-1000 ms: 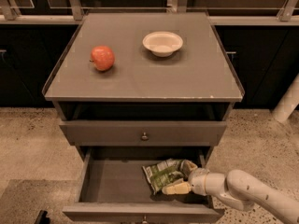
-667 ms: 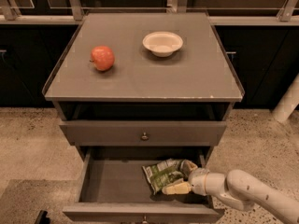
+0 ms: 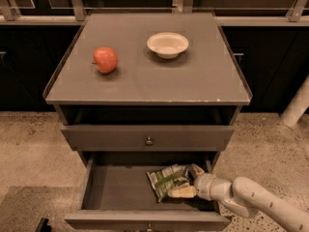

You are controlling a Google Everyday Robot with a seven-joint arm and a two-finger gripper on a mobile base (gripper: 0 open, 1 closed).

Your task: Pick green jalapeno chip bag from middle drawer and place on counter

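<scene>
Counter (image 3: 145,83): grey-brown cabinet top, with pale chips showing along its front edge; two things stand on it, well apart
Red apple (image 3: 105,59): on the left part of the counter, on its side
White bowl (image 3: 167,44): towards the back of the counter, right of the apple; nothing visible in it from where I stand
Top drawer (image 3: 96,138): pushed in; its small round knob (image 3: 148,141) sits at the middle of the front
Middle drawer (image 3: 116,187): pulled well out below the top drawer; the left part of its floor is bare
Green jalapeno chip bag (image 3: 166,180): lying in the middle drawer, in the right half of the floor; crumpled, with green and white print facing up; not on the counter
Gripper (image 3: 187,182): down inside the middle drawer at the bag's right edge, right against it; it is open, not clamped on the bag
Arm (image 3: 260,202): white and rounded; comes in low from the lower right, over the drawer's right wall
Floor (image 3: 29,144): pale speckled stone around the cabinet
</scene>
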